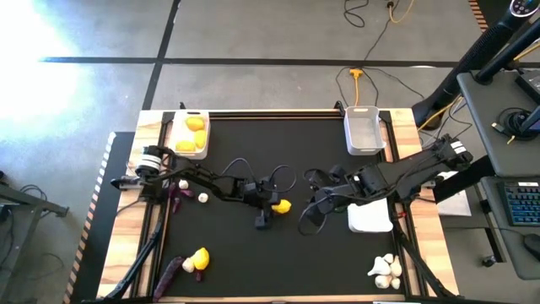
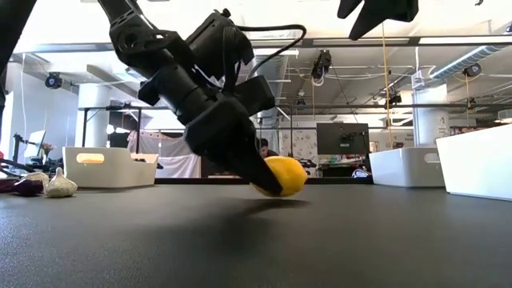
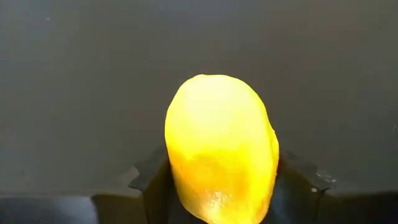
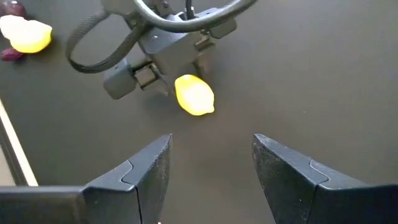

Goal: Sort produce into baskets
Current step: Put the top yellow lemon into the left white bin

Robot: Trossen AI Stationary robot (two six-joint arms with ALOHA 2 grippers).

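Closing round a lemon [image 3: 221,149], the left gripper [image 2: 268,178] has a finger on each flank, fruit low on the black worktop [image 1: 321,253] near its centre, likely for carrying to the far-left-corner basket [image 1: 187,135] of lemons. Skin bright yellow, glossy, one blunt end forward. Right gripper [image 4: 211,163] hangs open nearby, empty.

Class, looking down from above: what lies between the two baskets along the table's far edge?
Nothing: between the basket holding lemons and the empty basket, the high view shows only bare black mat.
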